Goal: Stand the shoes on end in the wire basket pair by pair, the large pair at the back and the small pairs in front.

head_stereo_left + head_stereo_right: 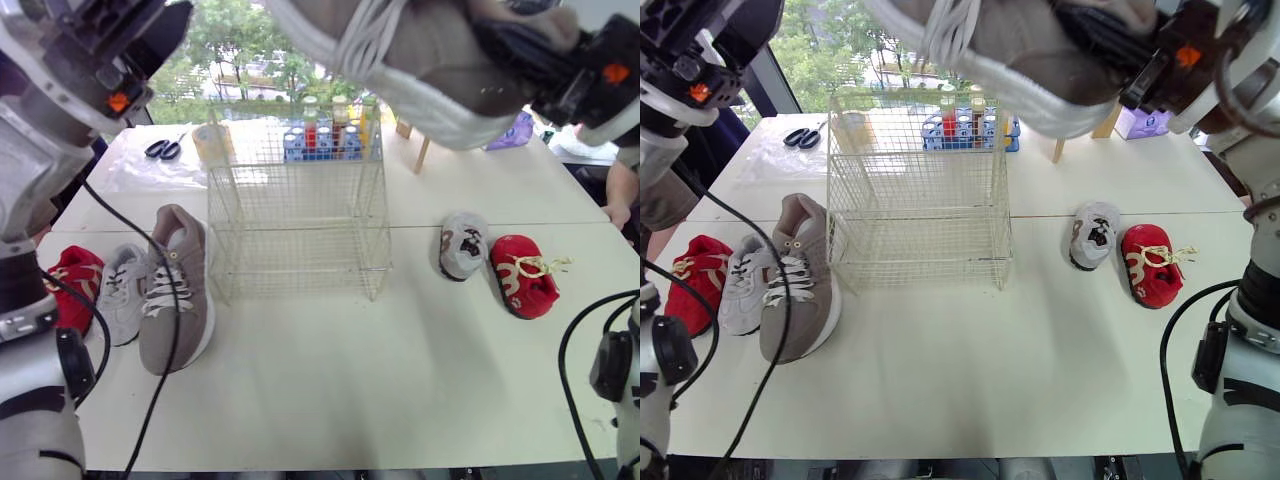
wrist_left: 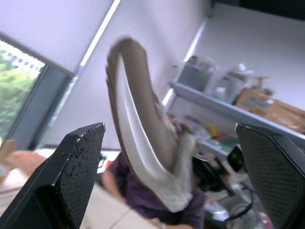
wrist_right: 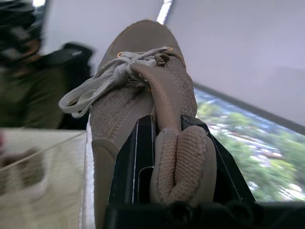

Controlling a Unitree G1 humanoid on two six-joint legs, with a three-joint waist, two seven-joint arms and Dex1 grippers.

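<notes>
My right gripper [image 3: 176,157] is shut on the heel collar of a large tan shoe [image 1: 420,60], held high above the wire basket [image 1: 300,260], sole outward. The basket stands empty at the table's middle. The other large tan shoe [image 1: 175,290] lies left of the basket, beside a small grey shoe [image 1: 122,290] and a small red shoe [image 1: 72,285]. To the basket's right lie a small grey shoe [image 1: 462,245] and a small red shoe [image 1: 522,275]. My left gripper [image 2: 169,129] is raised at the upper left, open, with the held shoe beyond its fingers.
Behind the basket are a rack of bottles [image 1: 325,135], a tape roll [image 1: 212,143] and scissors [image 1: 162,149] on plastic sheet. A person's hand [image 1: 618,205] rests at the table's right edge. Cables hang from both arms over the table's front corners.
</notes>
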